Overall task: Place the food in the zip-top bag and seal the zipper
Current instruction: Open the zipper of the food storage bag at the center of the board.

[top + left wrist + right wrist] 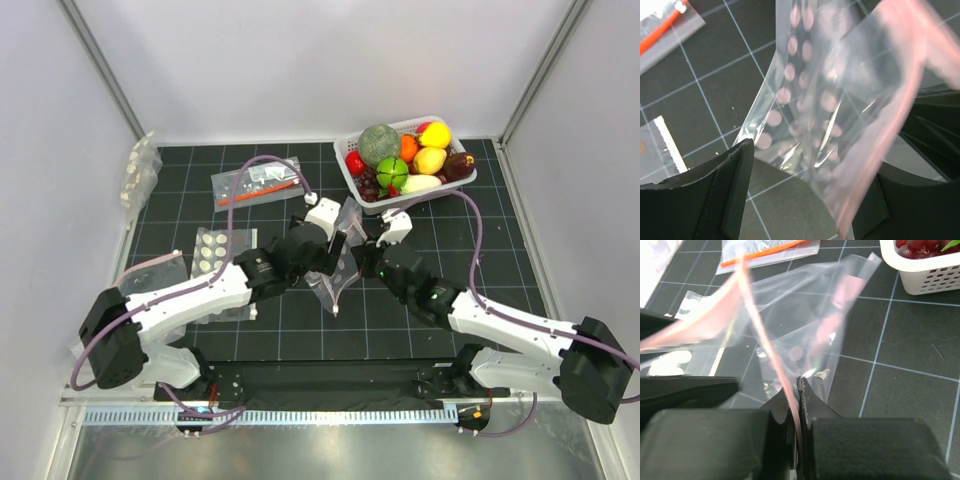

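zip-top bag (335,280) | zipper (765,345) pinched in right tool (796,405) | left tool (812,175) wide, bag between its jaws

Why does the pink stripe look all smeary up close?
Left wrist view: the pink strip is out of focus, very near the lens, and the bag shows white glare. Right wrist view: the strip smears the same way, while the basket looks clearer. Top view: sharp and evenly lit.
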